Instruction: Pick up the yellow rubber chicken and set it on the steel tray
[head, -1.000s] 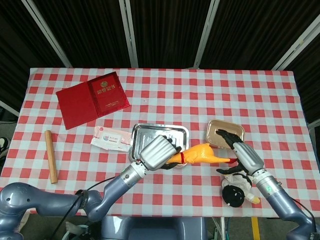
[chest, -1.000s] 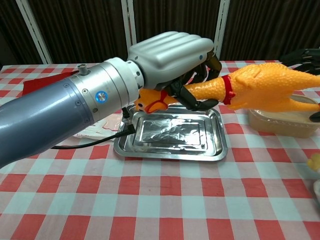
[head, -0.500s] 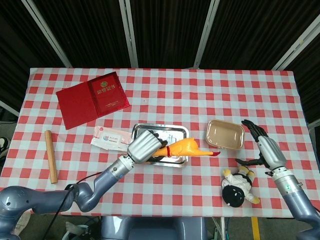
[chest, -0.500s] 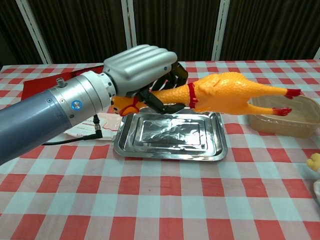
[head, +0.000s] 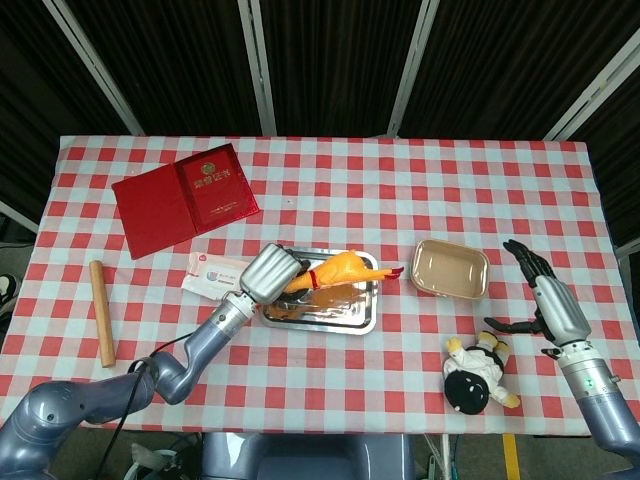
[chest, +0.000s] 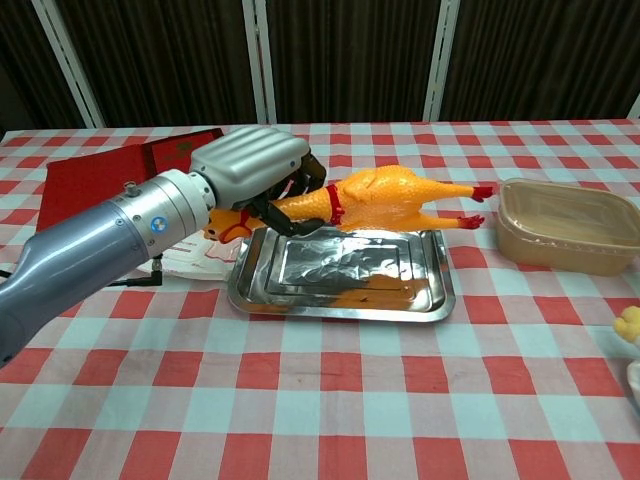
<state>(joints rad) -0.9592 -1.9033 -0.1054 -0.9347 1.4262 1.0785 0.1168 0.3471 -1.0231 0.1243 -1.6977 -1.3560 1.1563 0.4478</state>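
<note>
My left hand (head: 269, 271) (chest: 250, 168) grips the yellow rubber chicken (head: 337, 270) (chest: 385, 199) by its neck. The chicken lies nearly level just above the steel tray (head: 356, 317) (chest: 340, 298), its head past the tray's left rim and its red feet out over the right rim. Its orange reflection shows in the tray. Whether the body touches the tray I cannot tell. My right hand (head: 548, 298) is at the far right of the head view, fingers spread and holding nothing; the chest view does not show it.
A tan plastic container (head: 451, 269) (chest: 568, 225) stands right of the tray. A small doll (head: 477, 370) lies near the front right. A wipes packet (head: 218, 271), a red booklet (head: 185, 196) and a wooden stick (head: 101, 312) are to the left.
My left hand has carried the chicken left and down, from above the tray's right side to low over the tray. My right hand has drawn back to the right, away from the chicken.
</note>
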